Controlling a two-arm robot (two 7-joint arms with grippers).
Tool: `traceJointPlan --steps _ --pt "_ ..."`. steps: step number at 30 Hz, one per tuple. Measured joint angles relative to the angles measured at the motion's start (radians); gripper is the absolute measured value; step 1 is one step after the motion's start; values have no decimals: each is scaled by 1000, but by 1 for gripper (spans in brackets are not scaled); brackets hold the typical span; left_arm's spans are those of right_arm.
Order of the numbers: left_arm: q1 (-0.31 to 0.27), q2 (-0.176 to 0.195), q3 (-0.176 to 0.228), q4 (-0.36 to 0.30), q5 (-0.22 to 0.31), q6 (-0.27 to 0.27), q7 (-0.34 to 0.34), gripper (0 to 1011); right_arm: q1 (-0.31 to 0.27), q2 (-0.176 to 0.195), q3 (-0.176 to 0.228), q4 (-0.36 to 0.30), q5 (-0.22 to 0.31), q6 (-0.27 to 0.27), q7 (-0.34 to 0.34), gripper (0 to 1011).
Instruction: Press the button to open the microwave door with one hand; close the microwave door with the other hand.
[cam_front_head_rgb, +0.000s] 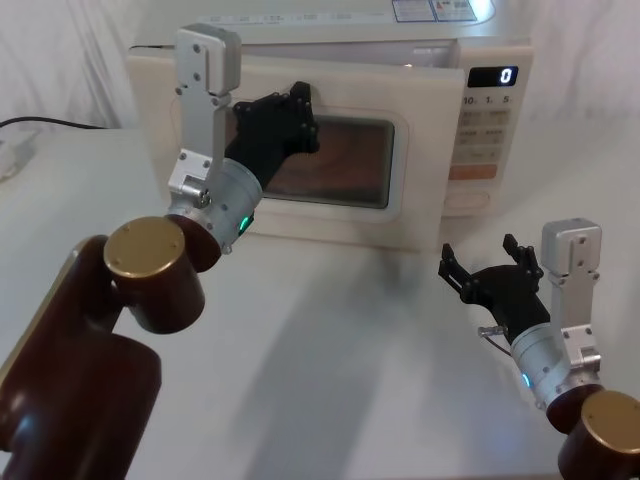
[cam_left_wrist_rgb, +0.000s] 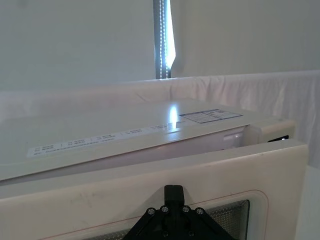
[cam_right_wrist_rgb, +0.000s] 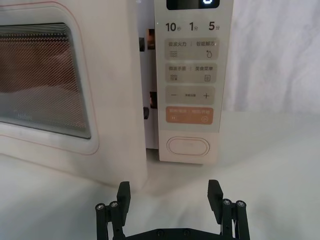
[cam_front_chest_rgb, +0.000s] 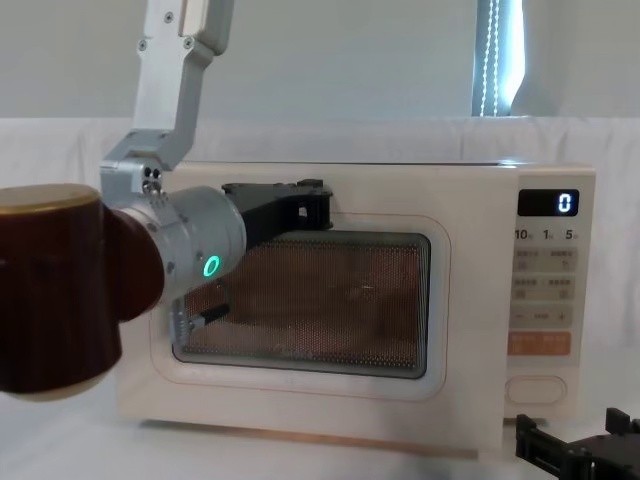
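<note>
The microwave door (cam_front_head_rgb: 330, 160) stands slightly ajar on the microwave (cam_front_head_rgb: 480, 60), a gap showing beside the button (cam_right_wrist_rgb: 188, 147). The left gripper (cam_front_head_rgb: 290, 115) is at the door's upper glass; whether it is spread I cannot tell. The right gripper (cam_right_wrist_rgb: 170, 195), spread wide, hovers over the worktop (cam_front_head_rgb: 330, 340) in front of the button. A push this high, near the hinge side, might slide the oven back rather than latch the door.
</note>
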Motion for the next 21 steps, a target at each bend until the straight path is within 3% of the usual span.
traceJointPlan --steps 21 --pt "-65 -36 5 99 28 -14 -15 0 0 0 0 0 0 0 0 1002"
